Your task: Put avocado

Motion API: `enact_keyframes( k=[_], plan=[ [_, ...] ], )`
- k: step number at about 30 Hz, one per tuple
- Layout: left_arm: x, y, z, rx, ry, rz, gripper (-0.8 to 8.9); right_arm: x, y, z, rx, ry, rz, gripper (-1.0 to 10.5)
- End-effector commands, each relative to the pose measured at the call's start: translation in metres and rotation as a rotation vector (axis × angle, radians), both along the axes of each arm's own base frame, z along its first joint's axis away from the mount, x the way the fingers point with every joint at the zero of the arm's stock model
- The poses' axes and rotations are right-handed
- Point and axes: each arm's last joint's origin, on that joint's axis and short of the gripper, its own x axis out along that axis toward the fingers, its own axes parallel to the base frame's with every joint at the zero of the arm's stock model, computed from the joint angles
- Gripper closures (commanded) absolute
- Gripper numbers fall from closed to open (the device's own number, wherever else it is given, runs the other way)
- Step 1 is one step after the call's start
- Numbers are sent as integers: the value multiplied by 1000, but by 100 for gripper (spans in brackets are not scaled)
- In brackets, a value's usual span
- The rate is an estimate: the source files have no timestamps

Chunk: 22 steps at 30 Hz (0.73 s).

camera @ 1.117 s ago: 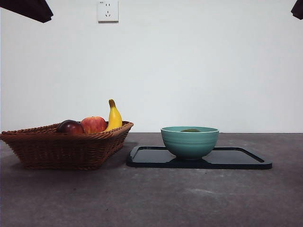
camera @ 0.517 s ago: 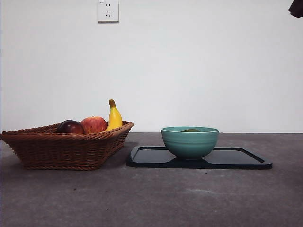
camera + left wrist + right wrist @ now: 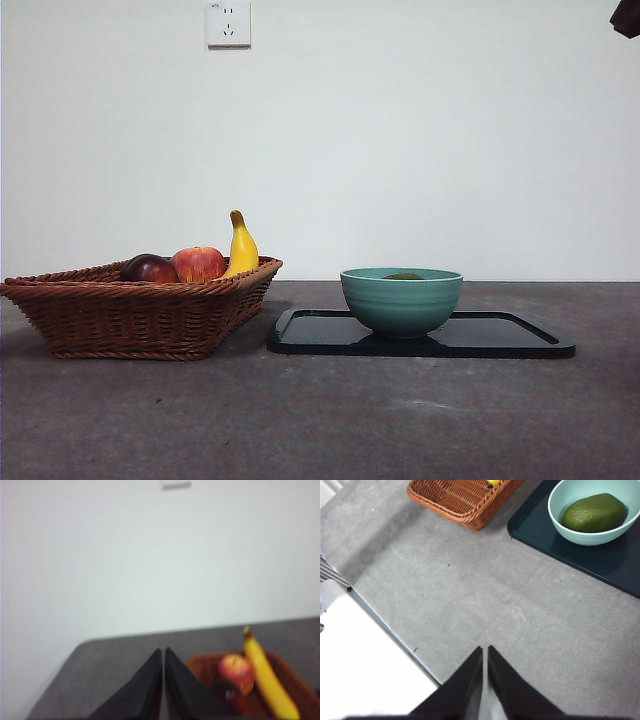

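Dull olive-green avocado (image 3: 594, 513) lies inside the teal ceramic bowl (image 3: 401, 301), resting on its side; from the front only a sliver of green shows over the rim. Its long axis runs roughly across the bowl, narrower end toward the woven brown wicker basket (image 3: 140, 308). Bowl stands on the flat dark rectangular tray (image 3: 500, 336), just beside the basket.

Right gripper (image 3: 485, 652): jaws pressed together, nothing held, raised well above bare grey tabletop (image 3: 470, 595). Avocado lies well apart from it, ahead and off to one side. Left gripper (image 3: 163, 655): jaws likewise closed and empty, hovering near the basket with the red-and-yellow apple (image 3: 235, 672), yellow banana (image 3: 265, 680) and dark maroon fruit (image 3: 148, 268).

Judgement: the placing looks done; no grasp remains on the fruit. If another reach were needed, the right arm has the clearer line to the bowl.
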Motion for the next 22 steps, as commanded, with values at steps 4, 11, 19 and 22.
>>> enact_keyframes(
  k=[4,11,19,22],
  plan=[
    [-4,4,-45,-16,28,44,807,1,1,4,9,-13,7,940],
    [-3,6,-81,-35,113,64,807,1,1,4,9,-13,7,940],
    [-2,7,-103,-52,212,70,807,1,1,4,9,-14,7,940],
    [-2,7,-107,-65,261,71,807,1,1,4,9,-13,7,940]
  ],
)
